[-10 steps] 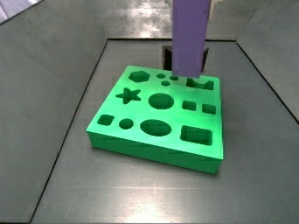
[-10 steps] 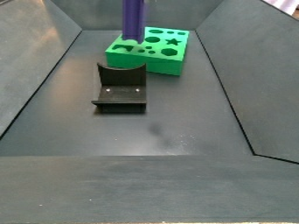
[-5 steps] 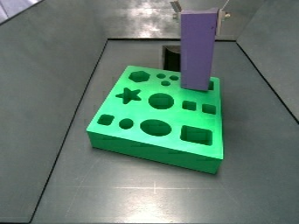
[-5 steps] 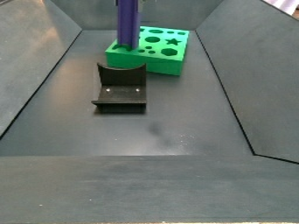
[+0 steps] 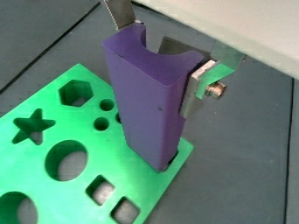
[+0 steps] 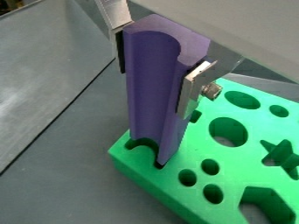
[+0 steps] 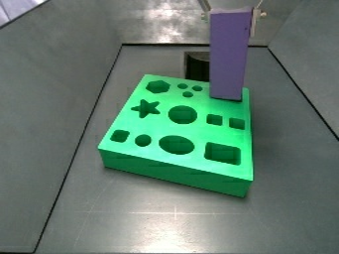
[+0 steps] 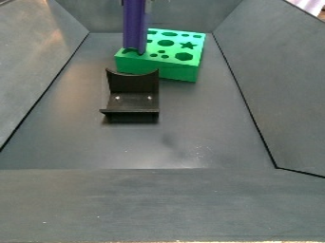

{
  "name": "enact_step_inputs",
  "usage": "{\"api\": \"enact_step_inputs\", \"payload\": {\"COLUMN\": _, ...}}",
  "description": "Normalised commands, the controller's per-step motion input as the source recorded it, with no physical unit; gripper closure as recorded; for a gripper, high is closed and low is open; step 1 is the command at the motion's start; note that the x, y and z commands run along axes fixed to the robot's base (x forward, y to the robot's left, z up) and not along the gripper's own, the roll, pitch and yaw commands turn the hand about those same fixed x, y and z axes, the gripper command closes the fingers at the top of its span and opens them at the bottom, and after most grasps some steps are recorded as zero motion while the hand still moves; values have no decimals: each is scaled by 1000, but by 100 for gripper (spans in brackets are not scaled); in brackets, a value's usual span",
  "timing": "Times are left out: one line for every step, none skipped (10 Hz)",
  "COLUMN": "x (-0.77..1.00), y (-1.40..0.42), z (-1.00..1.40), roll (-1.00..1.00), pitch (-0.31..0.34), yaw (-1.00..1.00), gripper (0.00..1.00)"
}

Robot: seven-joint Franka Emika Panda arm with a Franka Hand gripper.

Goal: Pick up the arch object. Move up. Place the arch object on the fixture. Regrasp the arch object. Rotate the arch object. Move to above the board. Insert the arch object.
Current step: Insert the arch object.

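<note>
The hand (image 5: 158, 54) grips the purple arch object (image 5: 149, 101) upright between its fingers (image 5: 200, 85), its lower end just over the arch-shaped hole near an edge of the green board (image 5: 52, 171). The fixture (image 8: 131, 98) stands empty nearby.

I read the arch object (image 5: 146, 96) as matte purple plastic, smooth-faced. Gripper (image 5: 158, 54) above the board: fingers (image 5: 198, 83) bare brushed metal. Board (image 5: 47, 179) bright green, smooth plastic. Fixture (image 8: 132, 95) dull black.

Robot test lab: bare grey metal bin floor (image 8: 191, 142) with sloped walls, green board (image 7: 179, 134), dark fixture (image 8: 132, 97), claw (image 5: 163, 52) overhead.
</note>
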Motion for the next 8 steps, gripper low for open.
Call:
{"api": "enact_step_inputs", "payload": {"x": 360, "y": 140, "z": -97, "roll": 0, "pitch": 3, "yaw": 0, "gripper": 100}}
{"api": "enact_step_inputs", "payload": {"x": 274, "y": 69, "z": -154, "roll": 0, "pitch": 0, "yaw": 0, "gripper": 100}}
{"api": "enact_step_inputs", "payload": {"x": 311, "y": 0, "z": -109, "roll": 0, "pitch": 11, "yaw": 0, "gripper": 100}}
{"api": "enact_step_inputs", "payload": {"x": 106, "y": 3, "z": -54, "roll": 0, "pitch": 0, "yaw": 0, "gripper": 100}}
{"api": "enact_step_inputs", "payload": {"x": 0, "y": 0, "z": -97, "roll": 56, "pitch": 0, "yaw": 63, "gripper": 100}}
{"api": "enact_step_inputs", "payload": {"x": -23, "y": 0, "z": -77, "roll": 73, "pitch": 0, "yaw": 194, "gripper": 100}}
{"api": "enact_step_inputs", "payload": {"x": 0, "y": 0, "z": -37, "roll": 51, "pitch": 0, "yaw": 229, "gripper": 100}}
{"api": "enact_step_inputs", "payload": {"x": 0, "y": 0, "z": -20, "roll": 94, "pitch": 16, "yaw": 226, "gripper": 100}}
